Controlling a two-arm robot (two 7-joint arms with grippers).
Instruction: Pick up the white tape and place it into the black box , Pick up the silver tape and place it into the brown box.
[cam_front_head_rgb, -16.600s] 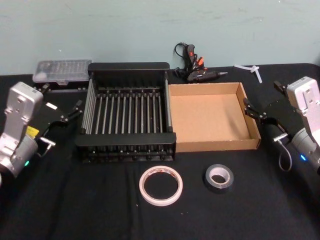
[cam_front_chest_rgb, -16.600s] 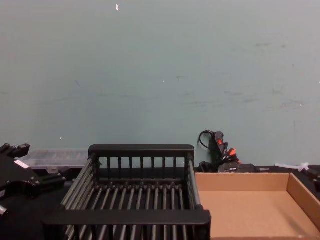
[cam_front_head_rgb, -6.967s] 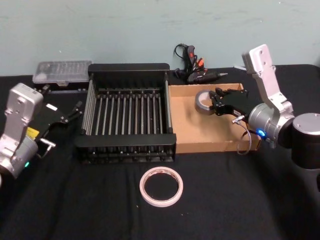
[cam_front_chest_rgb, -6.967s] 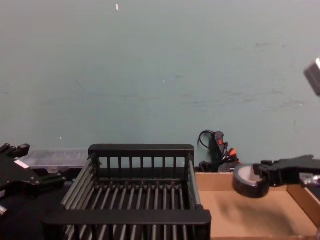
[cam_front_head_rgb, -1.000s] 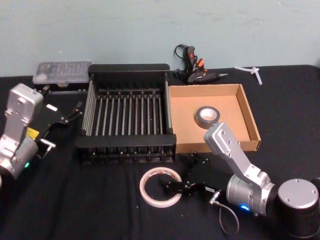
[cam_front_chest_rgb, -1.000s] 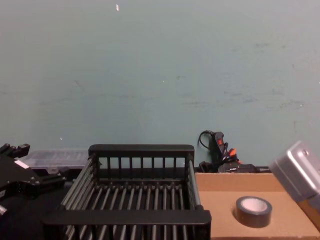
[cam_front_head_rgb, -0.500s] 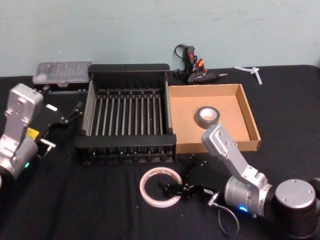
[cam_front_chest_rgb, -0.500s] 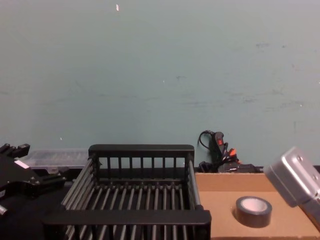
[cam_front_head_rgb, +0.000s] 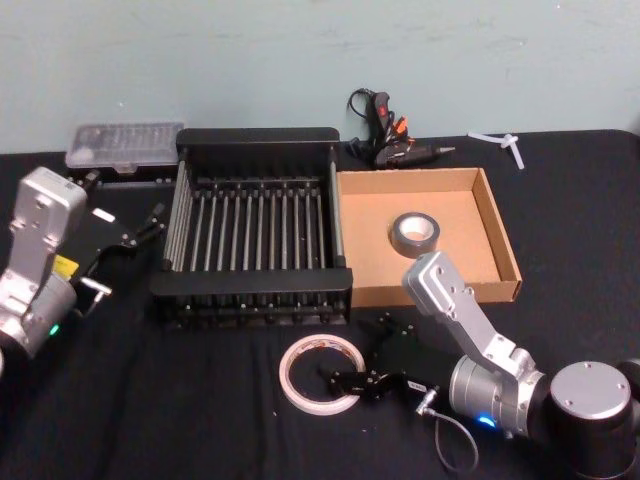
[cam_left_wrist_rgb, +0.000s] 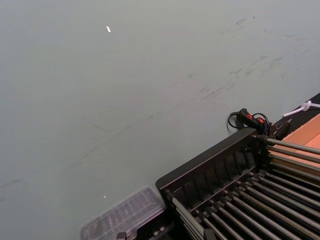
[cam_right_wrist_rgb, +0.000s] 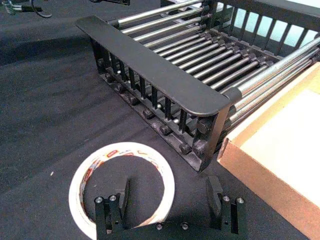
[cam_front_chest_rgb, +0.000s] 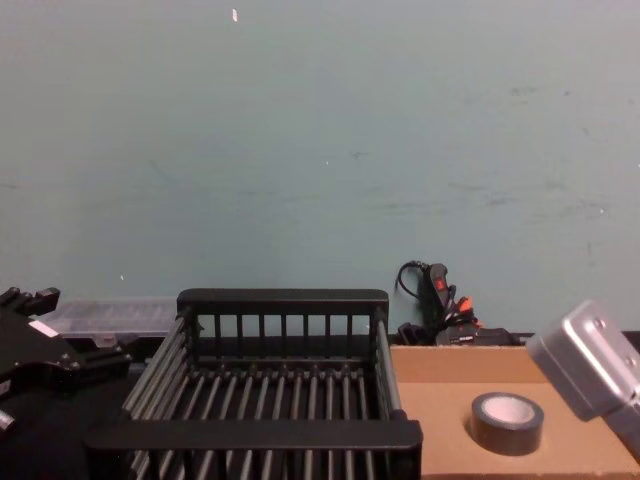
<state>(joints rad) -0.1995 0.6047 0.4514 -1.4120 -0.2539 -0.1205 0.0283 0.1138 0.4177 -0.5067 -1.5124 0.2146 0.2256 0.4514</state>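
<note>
The white tape (cam_front_head_rgb: 291, 375) lies flat on the black cloth in front of the black box (cam_front_head_rgb: 255, 135). My right gripper (cam_front_head_rgb: 357, 352) is low over it and open. In the right wrist view one finger (cam_right_wrist_rgb: 119, 199) stands inside the white tape (cam_right_wrist_rgb: 125, 148) and the other outside, so the ring's near band lies between them. The silver tape (cam_front_head_rgb: 415, 230) rests on the floor of the brown box (cam_front_head_rgb: 505, 240), as the chest view also shows the silver tape (cam_front_chest_rgb: 507, 422). My left gripper (cam_front_head_rgb: 150, 222) is parked open, left of the black box.
A glue gun (cam_front_head_rgb: 385, 135) and a white plastic piece (cam_front_head_rgb: 505, 140) lie behind the brown box. A clear plastic case (cam_front_head_rgb: 125, 143) sits behind the black box's left corner. The black box's front rim (cam_right_wrist_rgb: 150, 70) stands just beyond the white tape.
My right gripper has moved far across from the right to over the white tape and settled lower. The silver tape has gone from the black cloth into the brown box; the white tape, boxes and left arm have not moved.
</note>
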